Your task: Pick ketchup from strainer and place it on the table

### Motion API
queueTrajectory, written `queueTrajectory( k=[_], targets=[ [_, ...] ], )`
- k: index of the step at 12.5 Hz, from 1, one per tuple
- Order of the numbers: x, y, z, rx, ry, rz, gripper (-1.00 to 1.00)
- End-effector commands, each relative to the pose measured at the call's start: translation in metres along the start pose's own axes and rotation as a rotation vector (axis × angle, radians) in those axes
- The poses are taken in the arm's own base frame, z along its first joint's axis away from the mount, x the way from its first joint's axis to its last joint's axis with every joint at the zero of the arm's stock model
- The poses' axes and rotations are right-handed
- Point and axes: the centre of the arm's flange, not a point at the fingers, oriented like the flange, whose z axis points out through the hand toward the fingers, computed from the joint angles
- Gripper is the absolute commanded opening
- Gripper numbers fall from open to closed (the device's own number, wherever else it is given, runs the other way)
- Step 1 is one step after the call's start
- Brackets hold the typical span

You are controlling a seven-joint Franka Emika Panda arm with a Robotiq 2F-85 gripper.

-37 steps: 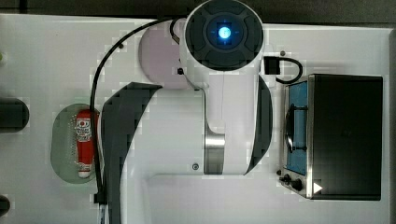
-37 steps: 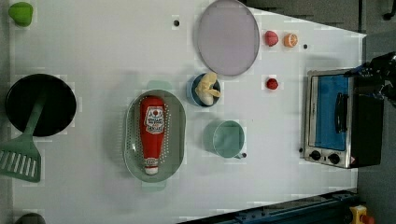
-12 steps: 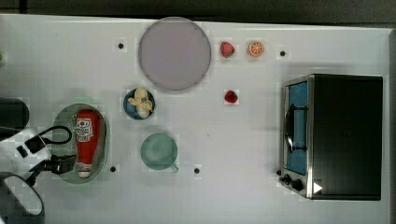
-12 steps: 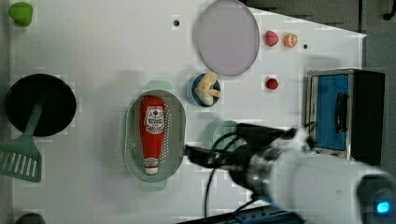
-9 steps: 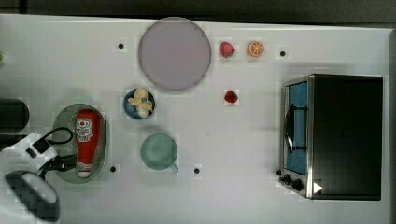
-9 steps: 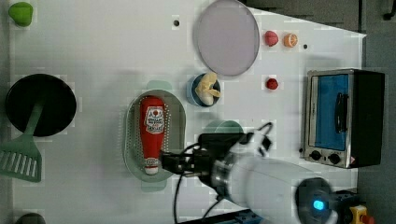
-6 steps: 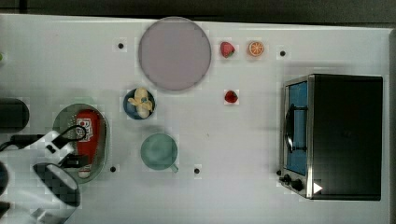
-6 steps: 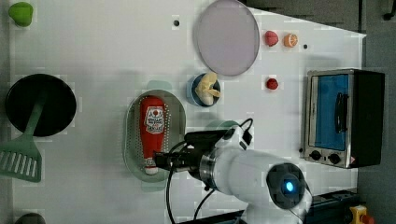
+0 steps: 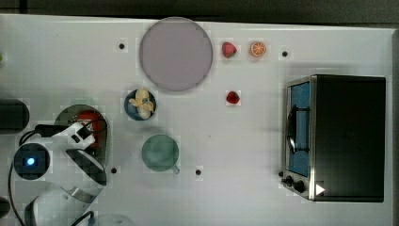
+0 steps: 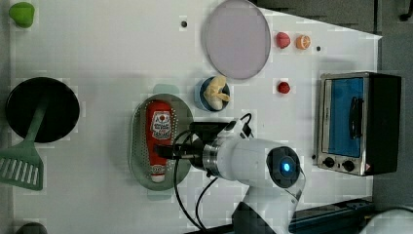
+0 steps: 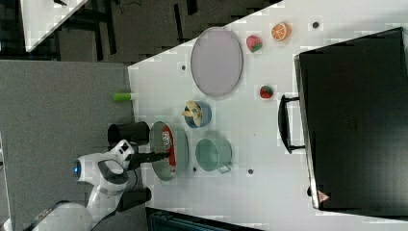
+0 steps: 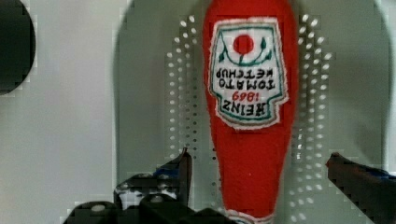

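Note:
The ketchup (image 12: 250,140), a red bottle with a white-and-red label, lies lengthwise in the pale green strainer (image 10: 139,163) on the white table (image 9: 235,155). My gripper (image 12: 259,156) hangs just above the bottle's narrow end, open, with one dark finger (image 12: 180,170) on each side of it and neither touching. In the left view the gripper (image 10: 168,146) reaches in from the strainer's right rim over the ketchup (image 10: 159,124). In the top view the arm covers most of the strainer (image 9: 70,115), and a red patch of ketchup (image 9: 87,117) shows.
A green mug (image 9: 160,152) and a blue bowl with banana (image 9: 140,104) stand close to the top view's right of the strainer. Farther off are a purple plate (image 9: 175,53), a strawberry (image 9: 233,97) and a toaster oven (image 9: 339,136). A black pan (image 10: 41,109) and green spatula (image 10: 22,165) lie beyond the strainer.
The arm swung in over the strainer and its gripper came over the bottle's narrow end. The gripper stayed open and the ketchup has not moved.

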Motion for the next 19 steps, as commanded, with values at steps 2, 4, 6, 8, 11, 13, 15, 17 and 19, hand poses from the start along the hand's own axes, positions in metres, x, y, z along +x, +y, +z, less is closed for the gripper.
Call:
queueTrajectory(
  k=[2, 4, 6, 8, 11, 13, 15, 17, 19],
  targets=[
    [0.009, 0.001, 0.026, 0.013, 0.013, 0.069, 1.0],
    [0.015, 0.0, 0.039, 0.009, 0.011, 0.073, 1.0],
    [0.02, 0.0, 0.052, 0.005, -0.004, 0.087, 0.68],
    [0.02, -0.007, 0.055, 0.017, -0.001, 0.08, 0.19],
    [0.02, -0.007, 0.048, 0.002, 0.008, 0.077, 0.16],
    [0.018, -0.01, 0.031, -0.04, 0.02, 0.065, 0.16],
    [0.018, -0.017, -0.002, -0.074, 0.031, 0.09, 0.16],
    [0.024, -0.028, -0.049, -0.05, 0.045, 0.175, 0.16],
    [0.037, -0.03, -0.098, -0.049, 0.059, 0.239, 0.16]
  ],
)
